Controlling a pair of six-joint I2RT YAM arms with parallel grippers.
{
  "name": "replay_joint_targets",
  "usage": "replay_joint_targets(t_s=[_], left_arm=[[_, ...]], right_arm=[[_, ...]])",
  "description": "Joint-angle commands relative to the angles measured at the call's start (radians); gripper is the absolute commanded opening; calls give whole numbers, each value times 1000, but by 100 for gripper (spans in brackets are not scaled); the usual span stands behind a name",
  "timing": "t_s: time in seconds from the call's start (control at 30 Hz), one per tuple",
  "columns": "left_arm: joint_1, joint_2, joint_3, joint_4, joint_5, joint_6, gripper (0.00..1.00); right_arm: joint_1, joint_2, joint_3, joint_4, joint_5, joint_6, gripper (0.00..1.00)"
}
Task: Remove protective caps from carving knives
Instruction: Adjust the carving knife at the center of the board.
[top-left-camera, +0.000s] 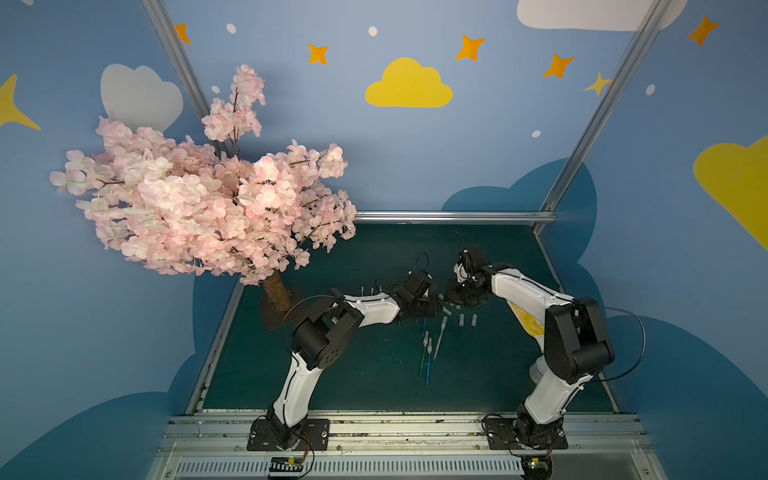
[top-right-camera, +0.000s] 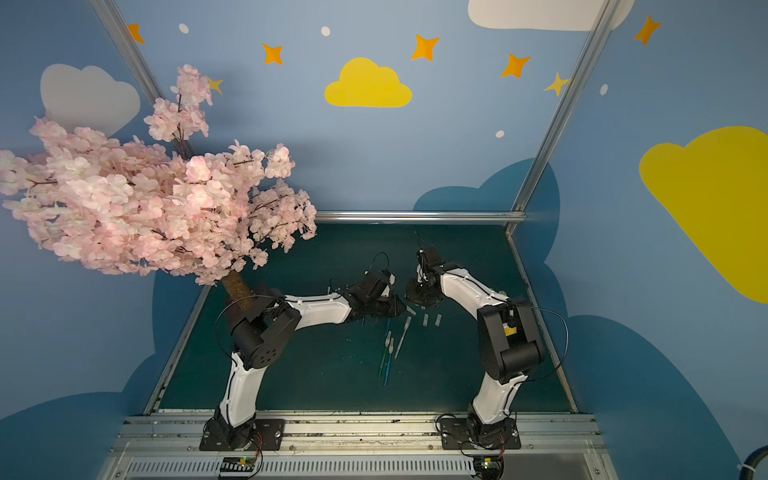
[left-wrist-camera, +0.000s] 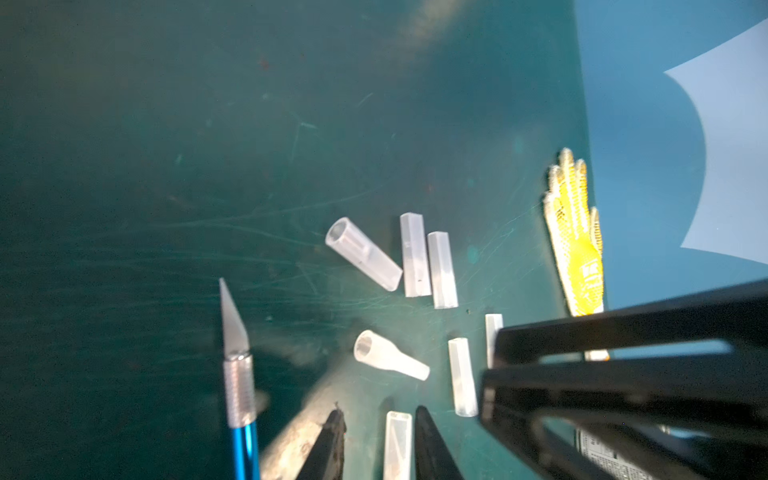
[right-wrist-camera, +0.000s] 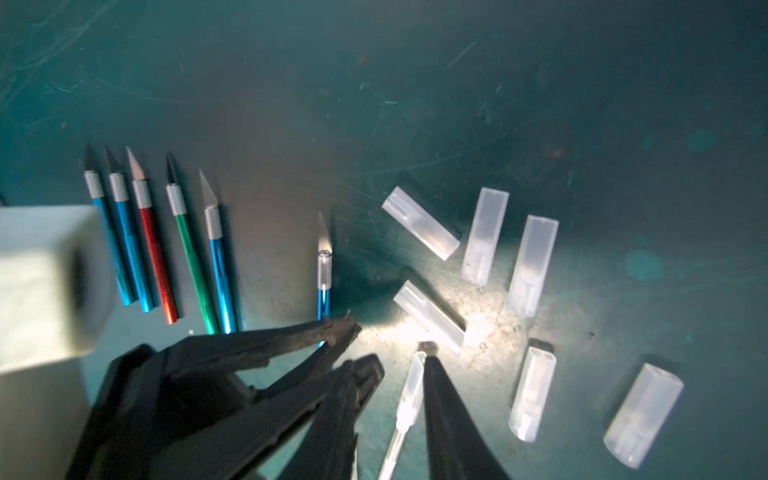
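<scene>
Scratched dark-green bench (top-left-camera: 353, 374) inside blue painted walls (top-left-camera: 457, 166). Low over it, right gripper (right-wrist-camera: 401, 357), fingers standing a little apart around a whitish cap (right-wrist-camera: 411, 388). Cap lying against one finger, bare bench showing on the other side, so pinched or merely straddled: cannot tell. Just beside, left gripper (left-wrist-camera: 380, 411), fingers likewise part-way apart, a translucent cap (left-wrist-camera: 398, 444) framed in the gap. Gripped or only seen through, and the same piece or not: cannot tell either. Bare-bladed blue carving knife (left-wrist-camera: 240, 392) right next to the left fingers. Beyond, six loose protective caps (right-wrist-camera: 484, 235) scattered close together. Over by the left arm, a tidy row of five uncapped carving knives (right-wrist-camera: 151, 245). Nearer the robot, a few still-capped knives (top-left-camera: 429, 347).

Likely trouble from here:
- Clipping the exposed blue blade with a fingertip on pulling back, and spinning it into the row.
- Knocking the two grippers together, working almost tip to tip.
- Dropping a cap onto the crowded scatter and sending round-mouthed sleeves rolling.
- Snagging the frayed fingertip covering on a blade edge.
</scene>
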Motion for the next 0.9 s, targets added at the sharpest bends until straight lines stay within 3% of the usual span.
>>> replay_joint_targets(t_s=[0.0,0.37,0.87], left_arm=[[4,-43,16,-88,-23,60,30],[-10,-74,30,-248,-130,200,30],[-66,20,175,-462,-292,294,24]], right_arm=[[-4,-49,-21,-33,6,-30,30],[-1,-134,-98,-39,5,-54,30],[0,-178,-124,-48,14,-53,30]])
